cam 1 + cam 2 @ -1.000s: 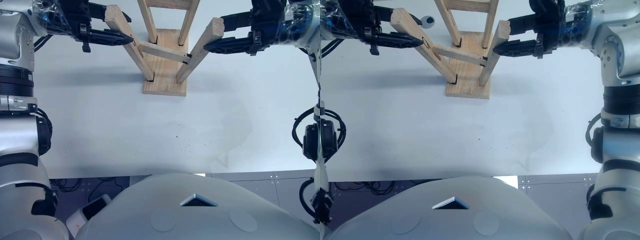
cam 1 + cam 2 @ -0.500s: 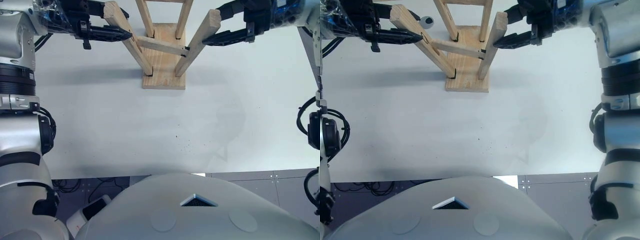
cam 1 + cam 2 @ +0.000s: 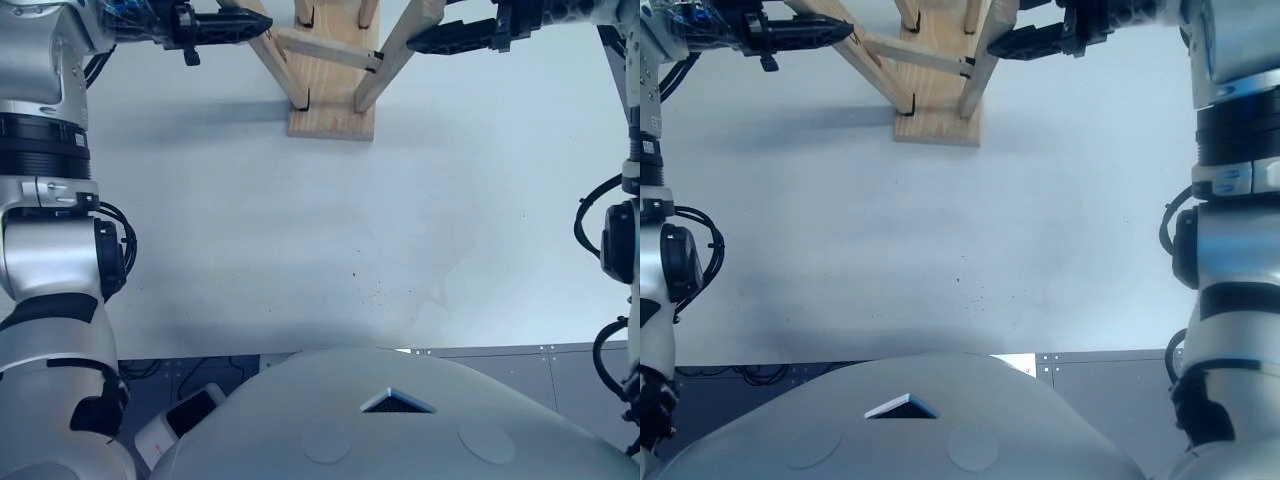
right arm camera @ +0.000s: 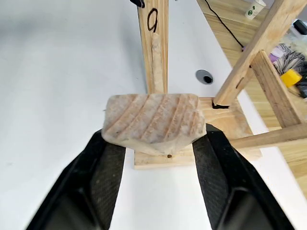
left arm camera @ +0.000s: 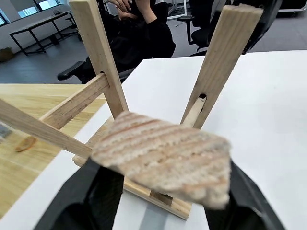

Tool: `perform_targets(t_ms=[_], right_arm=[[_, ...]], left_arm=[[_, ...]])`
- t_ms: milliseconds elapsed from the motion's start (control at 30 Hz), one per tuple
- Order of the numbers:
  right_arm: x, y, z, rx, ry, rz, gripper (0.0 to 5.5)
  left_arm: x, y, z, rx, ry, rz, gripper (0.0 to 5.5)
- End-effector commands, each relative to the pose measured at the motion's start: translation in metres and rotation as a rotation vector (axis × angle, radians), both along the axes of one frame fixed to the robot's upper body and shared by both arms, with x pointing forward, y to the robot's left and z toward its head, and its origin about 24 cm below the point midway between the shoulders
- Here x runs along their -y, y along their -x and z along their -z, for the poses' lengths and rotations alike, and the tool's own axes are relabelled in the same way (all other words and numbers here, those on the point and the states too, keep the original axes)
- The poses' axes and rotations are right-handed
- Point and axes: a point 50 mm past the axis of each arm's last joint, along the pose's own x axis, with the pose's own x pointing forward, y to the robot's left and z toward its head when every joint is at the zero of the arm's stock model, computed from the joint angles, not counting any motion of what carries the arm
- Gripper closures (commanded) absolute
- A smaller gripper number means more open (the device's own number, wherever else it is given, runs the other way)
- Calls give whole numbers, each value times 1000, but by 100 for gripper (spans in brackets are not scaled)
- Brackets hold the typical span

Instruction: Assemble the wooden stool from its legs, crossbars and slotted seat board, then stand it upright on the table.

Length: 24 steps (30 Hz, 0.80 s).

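Item: pale wooden stool (image 3: pixel 330 90), assembled and inverted. Its flat slotted seat board (image 3: pixel 330 120) lies face down on the white table (image 3: pixel 300 250), below and between the two pincers, with the legs rising from its slots. Left pincer (image 3: pixel 255 27): black fingers clamped on the upper end of the left slanted wooden leg (image 5: pixel 163 163). Right pincer (image 3: pixel 425 40): clamped likewise on the upper end of the right slanted wooden leg (image 4: pixel 153 122). A thin wooden crossbar (image 3: pixel 325 48) spans the gap between the pincers and joins the two held legs just below the grips. Step in hand, by judgement: joinery appears complete, and what is left is the turn-over to stand the stool upright. Next move calls for the right pincer to let go and move away, while the left stays on its leg.
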Motion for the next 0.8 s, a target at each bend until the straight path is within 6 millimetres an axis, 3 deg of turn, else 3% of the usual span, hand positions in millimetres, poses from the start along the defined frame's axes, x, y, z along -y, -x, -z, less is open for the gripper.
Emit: perform_targets(t_ms=[33, 133, 167, 300, 367, 433, 567, 800], right_arm=[[-29, -3, -18, -109, -137, -138, 296], [-23, -11, -23, -115, -170, -82, 249], [-21, -13, -24, -112, -176, -67, 210], [-8, -21, -74, -12, -442, 93, 207], [-12, -18, -100, 42, -579, 175, 227], [-31, -13, -105, 206, -534, 349, 264], [-75, 14, -61, 531, -239, 502, 340], [-102, 21, 26, 516, -1, 560, 467]], left_arm=[[10, 1, 14, -73, 27, -15, 341], [14, 2, 15, -98, 49, -21, 341], [15, 2, 15, -105, 53, -20, 341], [15, 3, 15, -118, 60, -85, 341], [15, 4, 17, -122, 64, -110, 341], [15, 5, 21, -137, 64, -140, 341], [15, 6, 26, -153, 53, -176, 341], [17, 6, 29, -166, 67, -182, 341]])
